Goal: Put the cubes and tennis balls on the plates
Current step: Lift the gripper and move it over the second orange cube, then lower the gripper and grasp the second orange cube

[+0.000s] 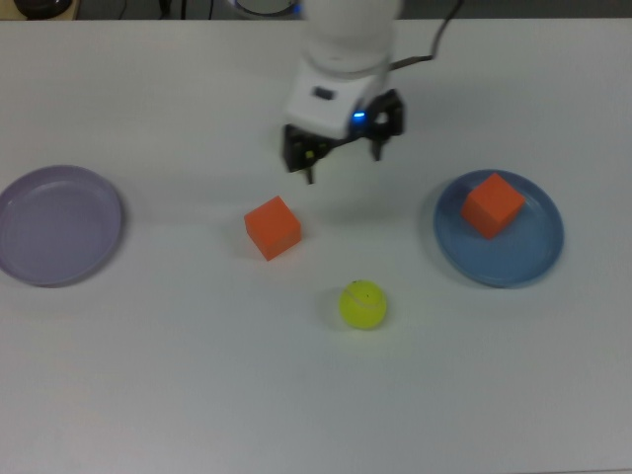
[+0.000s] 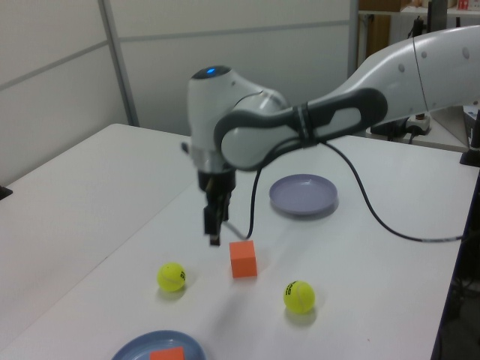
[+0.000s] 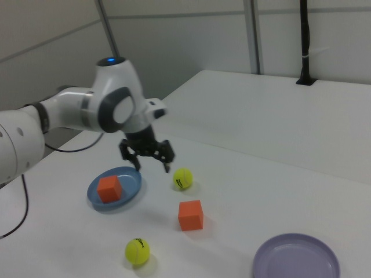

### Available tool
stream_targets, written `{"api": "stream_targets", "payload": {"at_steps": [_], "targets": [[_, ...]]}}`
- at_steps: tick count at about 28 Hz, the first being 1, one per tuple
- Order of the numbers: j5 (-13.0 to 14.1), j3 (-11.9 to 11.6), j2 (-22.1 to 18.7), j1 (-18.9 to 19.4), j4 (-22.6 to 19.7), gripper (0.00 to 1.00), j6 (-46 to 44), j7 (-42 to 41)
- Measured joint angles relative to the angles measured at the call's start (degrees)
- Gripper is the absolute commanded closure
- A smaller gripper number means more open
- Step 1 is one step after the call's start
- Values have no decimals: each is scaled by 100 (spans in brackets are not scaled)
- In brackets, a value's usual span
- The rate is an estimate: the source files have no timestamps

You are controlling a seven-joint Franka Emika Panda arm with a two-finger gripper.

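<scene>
Two matte orange cubes show sharp edges and plain faces: one cube (image 1: 493, 204) sits on the blue plate (image 1: 538, 260), toward the rim nearest the arm's base in the top view, and the other cube (image 1: 273, 227) rests on the bare white table (image 1: 197, 375) near the middle. Two yellow-green fuzzy tennis balls lie on the table as well — the nearly unmarked ball (image 1: 363, 304) is below and to the right of the loose cube in the top view, while the second ball (image 2: 172, 277), hidden under the arm in the top view, appears in the left view to the right of that cube and in the right view to its left. Two round shallow plates with raised rims complete the count: the blue one at the top view's right, and the pale lilac plate (image 1: 54, 225) at the top view's left, holding nothing. The gripper (image 1: 341, 158) hangs above the table, its two dark fingers spread apart and gripping nothing — it is poised over the spot where the hidden ball lies, above and to the right of the loose cube in the top view, well apart from both plates.
</scene>
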Motion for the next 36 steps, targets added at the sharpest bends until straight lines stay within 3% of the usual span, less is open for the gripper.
{"api": "stream_targets", "payload": {"at_steps": [5, 10, 15, 21, 36], "targets": [[310, -575, 2, -18, -7, 0, -6, -955], [586, -978, 5, -15, -11, 0, -123, -1905], [757, -1220, 12, -14, -14, 0, -280, -2762], [766, -1262, 73, -6, -57, 0, -335, -3185], [766, -1257, 471, 93, -335, 0, 58, -3227]]}}
